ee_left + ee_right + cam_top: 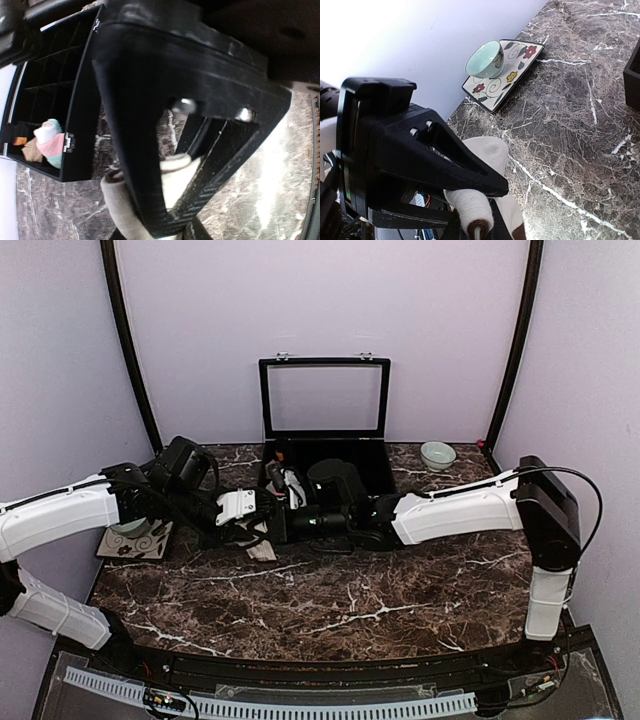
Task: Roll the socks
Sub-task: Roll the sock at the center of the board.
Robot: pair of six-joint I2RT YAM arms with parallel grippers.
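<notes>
While right end effector (477,220) clamps the cream-beige brown-banded fabric sock (485,150), presumably anchoring the roll, left end effector (172,212) straddles it; cannot tell if gripping.

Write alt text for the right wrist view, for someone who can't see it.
The black right gripper fills the lower left, shut on a cream-beige fabric sock with a dark brown band. Behind it, a mint-green ceramic cup sits on a square white flower-patterned plate on the dark marble table, against a pale wall.
</notes>
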